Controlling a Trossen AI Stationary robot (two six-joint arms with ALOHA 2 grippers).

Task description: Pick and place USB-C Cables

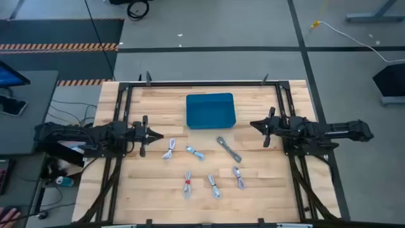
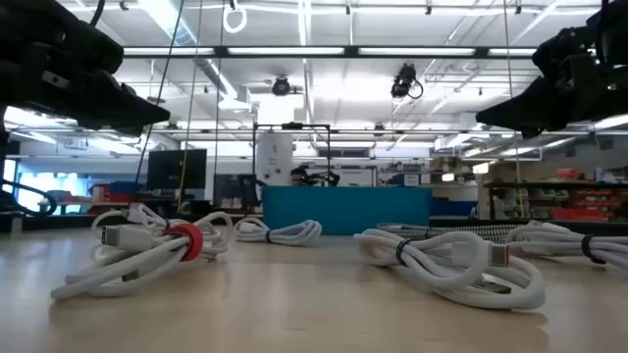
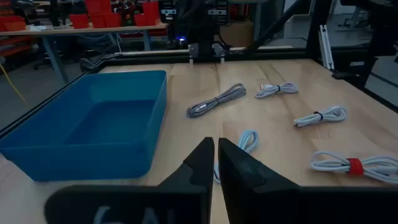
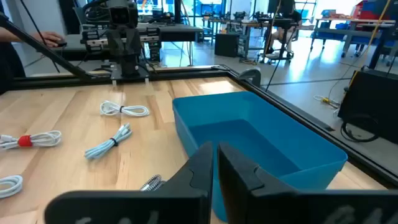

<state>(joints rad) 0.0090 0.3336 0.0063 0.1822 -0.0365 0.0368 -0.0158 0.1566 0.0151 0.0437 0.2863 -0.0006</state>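
Six coiled white, light blue and grey USB-C Cables (image 1: 204,166), one red-banded; left gripper (image 1: 157,135) and right gripper (image 1: 254,126) both closed, empty.

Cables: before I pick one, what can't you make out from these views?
- USB-C cables: in the high view too small to read connector ends.
- Blue bin: in the low view its inside is hidden by its own front wall.
- Right wrist view: the right gripper covers the nearest cable.
- Left wrist view: the left gripper hides part of the light blue cable.
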